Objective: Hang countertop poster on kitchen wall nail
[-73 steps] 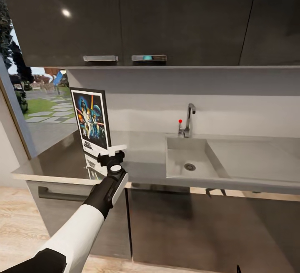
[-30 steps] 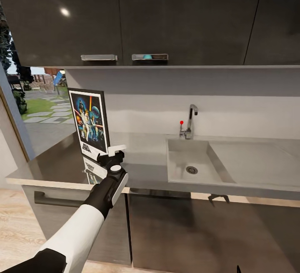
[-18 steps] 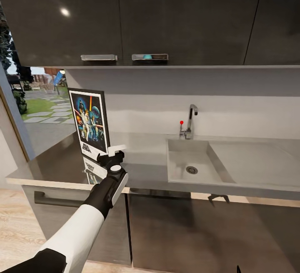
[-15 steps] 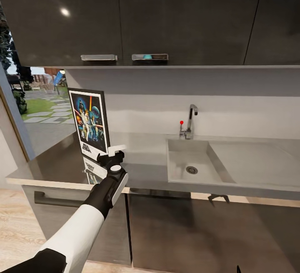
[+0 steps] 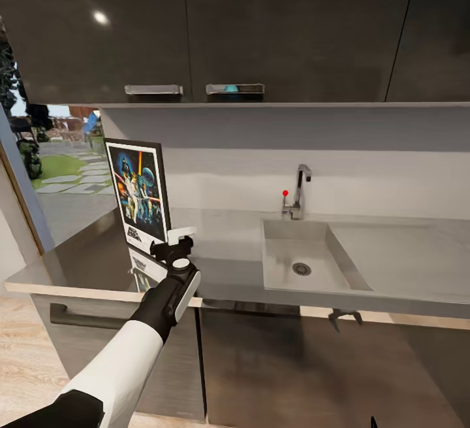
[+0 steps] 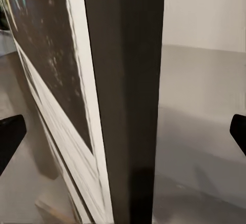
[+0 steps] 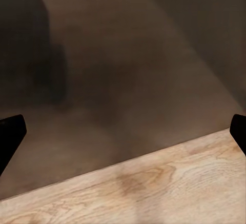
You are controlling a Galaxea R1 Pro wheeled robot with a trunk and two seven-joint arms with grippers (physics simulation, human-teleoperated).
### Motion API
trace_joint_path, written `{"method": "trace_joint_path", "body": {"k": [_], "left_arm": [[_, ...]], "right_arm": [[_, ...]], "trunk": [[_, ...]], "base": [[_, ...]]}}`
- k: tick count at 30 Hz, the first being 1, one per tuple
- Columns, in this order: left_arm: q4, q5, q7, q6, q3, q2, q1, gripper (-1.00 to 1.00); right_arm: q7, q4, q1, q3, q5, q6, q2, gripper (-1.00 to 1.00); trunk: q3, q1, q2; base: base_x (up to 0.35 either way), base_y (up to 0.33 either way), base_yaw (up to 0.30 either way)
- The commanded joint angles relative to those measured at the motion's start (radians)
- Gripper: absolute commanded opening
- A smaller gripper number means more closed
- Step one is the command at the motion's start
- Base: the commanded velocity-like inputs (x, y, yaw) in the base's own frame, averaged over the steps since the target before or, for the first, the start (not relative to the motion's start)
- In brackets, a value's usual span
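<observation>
The Star Wars poster (image 5: 138, 196) stands upright near the left end of the glossy grey countertop (image 5: 225, 264), turned slightly left. My left gripper (image 5: 173, 244) is at its lower right corner. In the left wrist view the poster's dark edge (image 6: 128, 96) runs between the fingertips (image 6: 10, 134) of the left gripper (image 6: 123, 131), which is open and wide apart around it. My right gripper (image 7: 123, 131) is open and empty, low down over the wooden floor (image 7: 169, 183) beside a dark cabinet front. The wall nails are out of view.
A built-in sink (image 5: 301, 264) with a chrome tap (image 5: 298, 189) lies right of the poster. Dark wall cabinets (image 5: 261, 23) hang low over the counter. A window (image 5: 55, 153) with a garden view is at the left. Dark base cabinets (image 5: 274, 362) stand below.
The whole head view has shifted slightly, so the camera moved. The left gripper stays open at the poster's lower right corner, and the poster still stands on the counter.
</observation>
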Motion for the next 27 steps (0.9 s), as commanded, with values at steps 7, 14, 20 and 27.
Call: {"method": "trace_joint_path", "body": {"k": [7,14,20,27], "left_arm": [[0.000,0.007,0.050,0.003,-0.002,0.000,-0.001,1.00],[0.002,0.009,0.055,0.002,-0.003,0.000,-0.001,-1.00],[0.002,0.009,0.055,0.002,-0.003,0.000,-0.001,-1.00],[0.002,0.008,0.055,0.002,-0.003,0.000,-0.001,-1.00]], "right_arm": [[-0.001,0.001,-0.001,-0.001,0.001,-0.003,0.000,1.00],[-0.001,0.001,-0.001,-0.002,0.001,-0.003,0.000,1.00],[-0.001,0.001,-0.001,-0.002,0.001,-0.003,0.000,1.00],[-0.001,0.001,-0.001,-0.001,0.001,-0.003,0.000,1.00]], "trunk": [[-0.001,0.000,-0.001],[-0.001,0.000,-0.001],[-0.001,0.000,-0.001],[-0.001,0.000,-0.001]], "base": [[0.004,0.000,0.000],[0.000,0.000,0.000],[0.000,0.000,0.000],[0.000,0.000,0.000]]}}
